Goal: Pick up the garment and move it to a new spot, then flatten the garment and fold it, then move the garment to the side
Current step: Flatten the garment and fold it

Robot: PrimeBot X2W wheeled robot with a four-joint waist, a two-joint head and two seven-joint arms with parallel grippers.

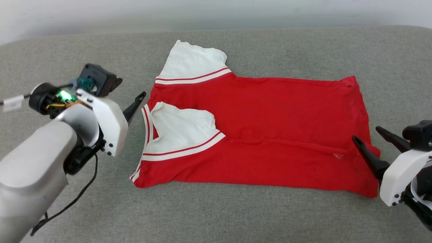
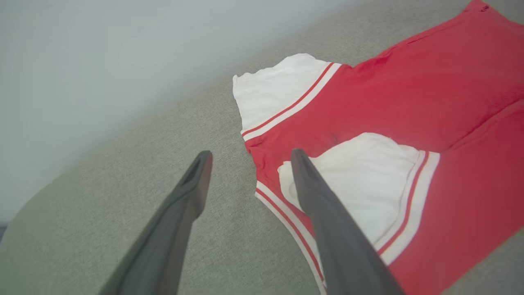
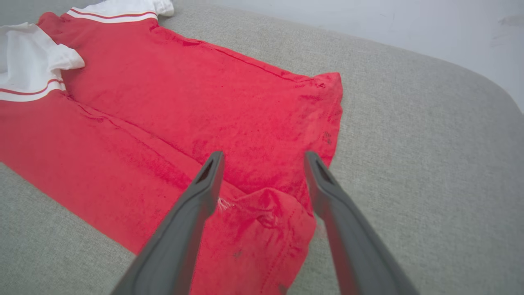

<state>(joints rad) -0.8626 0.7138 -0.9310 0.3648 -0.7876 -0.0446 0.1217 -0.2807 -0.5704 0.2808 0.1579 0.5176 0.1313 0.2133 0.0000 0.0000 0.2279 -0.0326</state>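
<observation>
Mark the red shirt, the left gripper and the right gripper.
red shirt (image 1: 270,111): head view, on its red body.
left gripper (image 2: 250,157): left wrist view, midway between its open fingertips.
right gripper (image 3: 264,157): right wrist view, midway between its open fingertips.

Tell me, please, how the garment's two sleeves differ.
The far sleeve juts beyond the garment onto the grey cushion; the near sleeve lies folded on its red body. The near sleeve adjoins the striped neckline; the far sleeve does not. Both are white, stripe-trimmed.

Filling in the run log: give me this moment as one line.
garment: side folded over, on grey fabric surface | left gripper: open, at collar end | right gripper: open, at hem end
</observation>
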